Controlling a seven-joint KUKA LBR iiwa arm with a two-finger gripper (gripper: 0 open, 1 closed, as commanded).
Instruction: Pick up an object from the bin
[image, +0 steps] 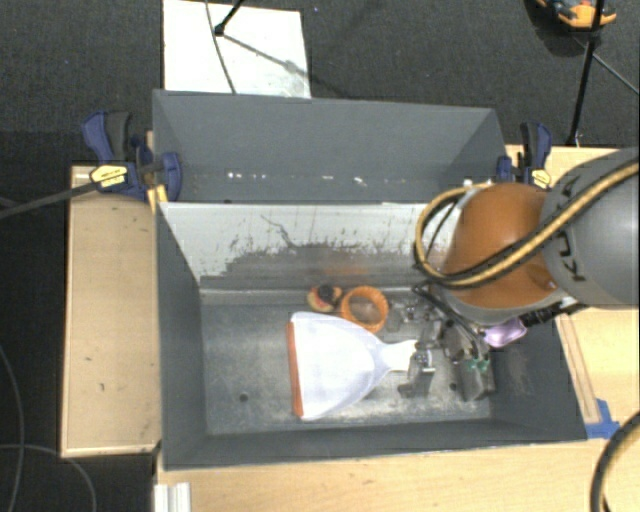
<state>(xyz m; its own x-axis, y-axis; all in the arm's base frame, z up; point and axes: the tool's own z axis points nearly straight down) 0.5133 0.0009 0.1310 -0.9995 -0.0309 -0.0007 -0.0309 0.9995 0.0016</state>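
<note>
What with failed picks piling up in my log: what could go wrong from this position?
The gripper sits at the narrow handle end of the white dustpan; lifted from there, the wide scoop may tilt or slip out. The orange ring lies close behind, so the swinging scoop could knock it.

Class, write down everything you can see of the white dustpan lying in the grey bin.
The white dustpan lies flat on the floor of the grey bin, near the middle. It looks like plastic. It has a broad fan-shaped scoop with an orange strip along its wide left edge, and it narrows to a short handle pointing right. The handle's end reaches the gripper, but contact cannot be judged. An orange ring sits just behind the scoop, close to its back edge.
</note>
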